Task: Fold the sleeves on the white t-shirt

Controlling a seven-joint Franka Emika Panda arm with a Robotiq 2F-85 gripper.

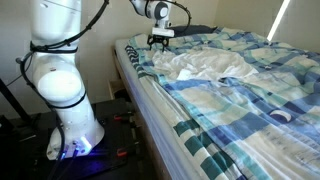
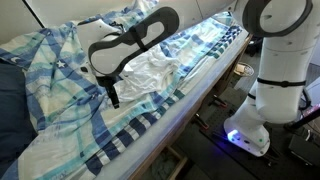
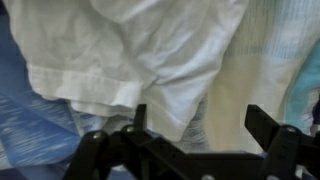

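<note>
The white t-shirt (image 1: 205, 66) lies crumpled on the blue-and-white checked bedspread (image 1: 230, 110); it also shows in an exterior view (image 2: 150, 72). In the wrist view its hemmed edge (image 3: 120, 60) fills the upper part of the picture. My gripper (image 1: 160, 41) hovers above the shirt's end near the head of the bed, also seen in an exterior view (image 2: 112, 98). In the wrist view the gripper (image 3: 200, 118) is open and empty, both fingers spread just above the cloth.
The bed runs along the robot's base (image 1: 72, 135). The bedspread (image 2: 110, 140) is rumpled, with a dark pillow (image 2: 12, 95) at one end. The mattress edge (image 1: 150, 110) faces the robot. A wall stands behind the bed.
</note>
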